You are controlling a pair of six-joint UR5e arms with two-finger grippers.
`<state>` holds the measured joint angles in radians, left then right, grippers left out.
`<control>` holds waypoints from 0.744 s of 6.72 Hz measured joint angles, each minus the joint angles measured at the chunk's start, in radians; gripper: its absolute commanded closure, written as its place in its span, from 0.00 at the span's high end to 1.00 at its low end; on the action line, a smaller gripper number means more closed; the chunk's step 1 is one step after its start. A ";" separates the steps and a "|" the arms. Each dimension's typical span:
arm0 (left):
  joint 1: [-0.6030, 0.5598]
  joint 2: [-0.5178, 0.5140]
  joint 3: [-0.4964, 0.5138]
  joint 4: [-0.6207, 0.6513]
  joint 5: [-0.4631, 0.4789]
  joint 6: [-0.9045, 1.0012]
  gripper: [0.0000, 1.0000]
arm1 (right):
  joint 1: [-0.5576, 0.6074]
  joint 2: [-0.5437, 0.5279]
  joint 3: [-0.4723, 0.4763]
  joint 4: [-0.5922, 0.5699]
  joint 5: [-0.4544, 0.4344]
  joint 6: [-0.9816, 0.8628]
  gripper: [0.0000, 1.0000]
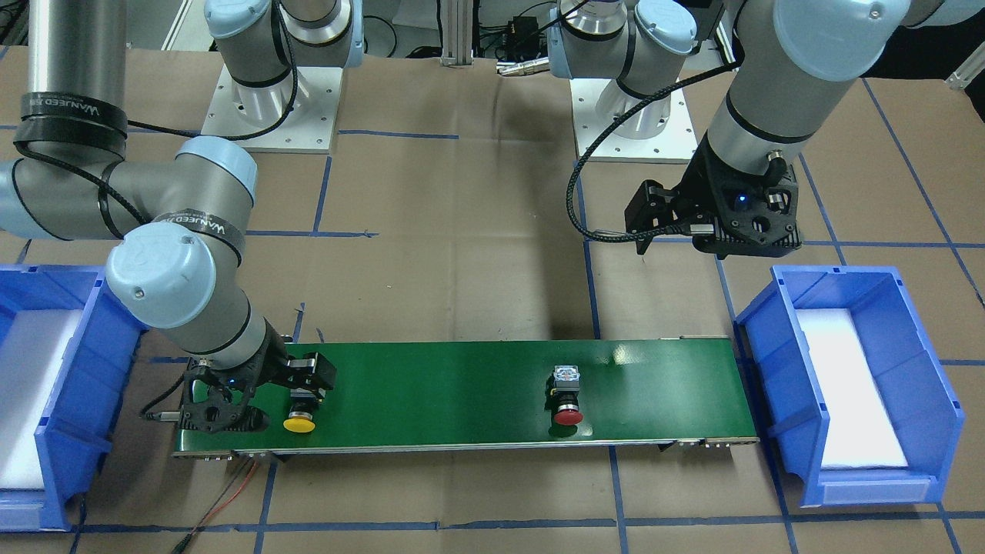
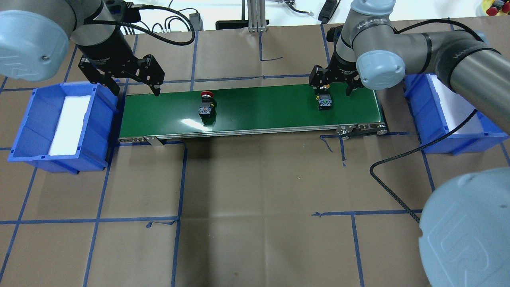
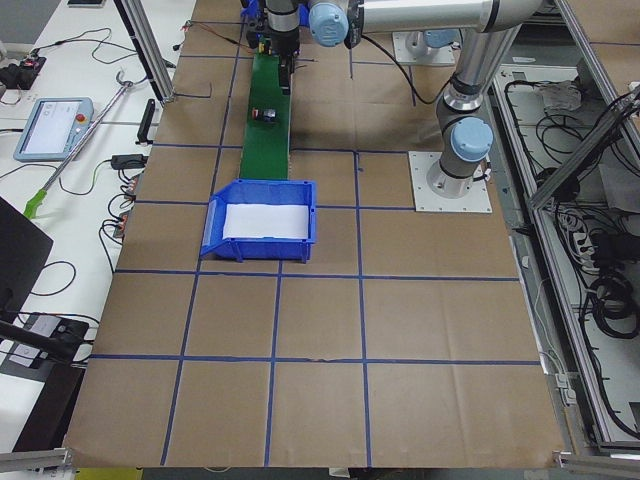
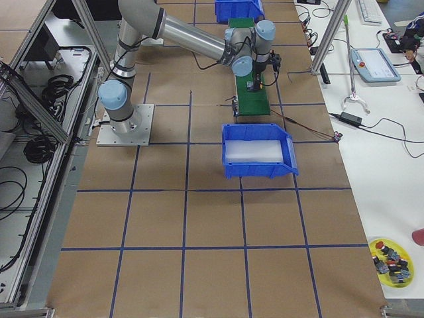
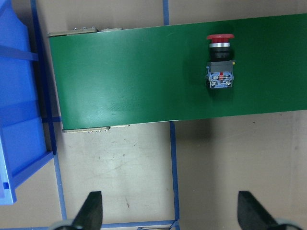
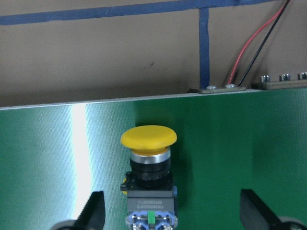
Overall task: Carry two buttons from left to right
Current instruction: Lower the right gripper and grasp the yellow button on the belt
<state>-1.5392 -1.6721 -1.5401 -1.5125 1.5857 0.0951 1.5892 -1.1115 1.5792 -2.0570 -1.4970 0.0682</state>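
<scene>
The yellow-capped button (image 6: 148, 167) lies on its side near the right end of the green belt (image 2: 259, 111). It also shows in the overhead view (image 2: 324, 101) and the front view (image 1: 300, 419). My right gripper (image 2: 332, 88) is open and straddles it, with the fingers (image 6: 96, 211) apart from it on both sides. The red-capped button (image 2: 206, 104) lies on the belt left of the middle and shows in the left wrist view (image 5: 219, 62). My left gripper (image 2: 136, 91) is open and empty, and hovers over the bare table beside the belt.
A blue bin (image 2: 32, 119) with a white liner stands off the belt's left end. A second blue bin (image 2: 414, 103) stands off the right end, partly under my right arm. Red and black wires (image 6: 249, 52) run from the belt's far right corner.
</scene>
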 measured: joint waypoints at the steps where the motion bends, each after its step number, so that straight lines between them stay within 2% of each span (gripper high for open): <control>1: 0.000 0.001 0.000 0.000 0.000 -0.011 1.00 | 0.000 0.017 -0.001 -0.001 0.001 -0.001 0.78; 2: 0.000 0.001 0.000 -0.001 0.000 -0.027 1.00 | -0.001 0.031 -0.002 -0.001 -0.001 -0.003 0.39; 3: 0.001 0.001 0.000 -0.002 0.000 -0.046 1.00 | -0.001 0.035 -0.003 0.003 -0.009 -0.005 0.09; 5: 0.001 0.002 -0.002 -0.004 0.000 -0.085 1.00 | -0.002 0.027 -0.004 0.029 -0.025 -0.007 0.04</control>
<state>-1.5386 -1.6705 -1.5419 -1.5164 1.5862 0.0103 1.5867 -1.0841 1.5752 -2.0282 -1.5218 0.0615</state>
